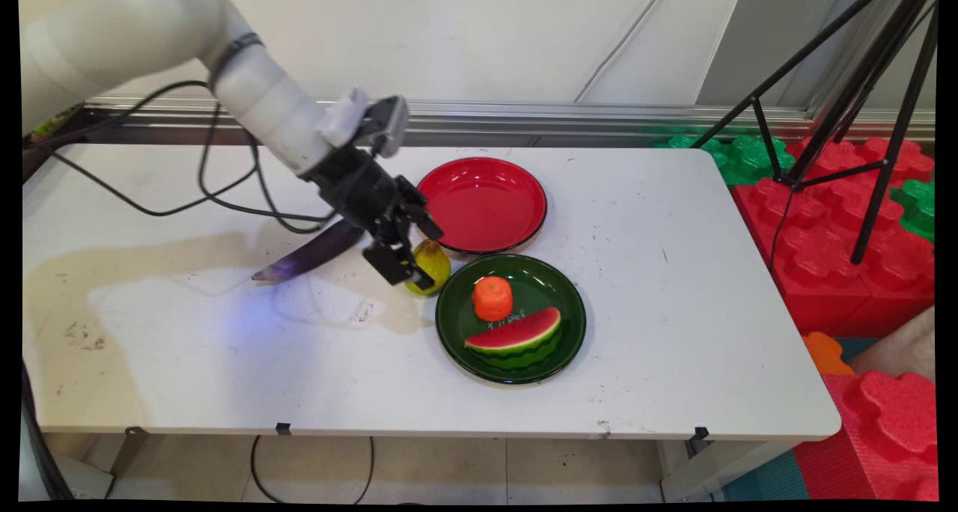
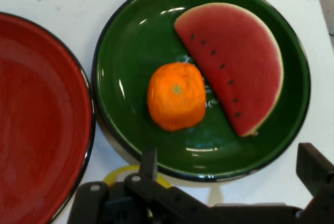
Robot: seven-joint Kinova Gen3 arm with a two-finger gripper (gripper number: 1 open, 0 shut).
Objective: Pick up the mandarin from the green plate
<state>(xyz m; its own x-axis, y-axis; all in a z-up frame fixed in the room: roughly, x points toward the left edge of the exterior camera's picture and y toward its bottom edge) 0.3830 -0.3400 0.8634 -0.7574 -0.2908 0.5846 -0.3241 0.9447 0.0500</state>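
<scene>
Pear on tabletop below wide-open fingers of gripper, just beside green plate

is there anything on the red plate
No, the red plate lies bare, while the orange and the watermelon slice both sit on the green plate beside it.

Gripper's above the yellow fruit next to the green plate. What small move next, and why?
Probably move over the green plate. The gripper looks open, above the yellow fruit on the table, just off the green plate. Hedged: finger contact isn't clearly visible.
</scene>
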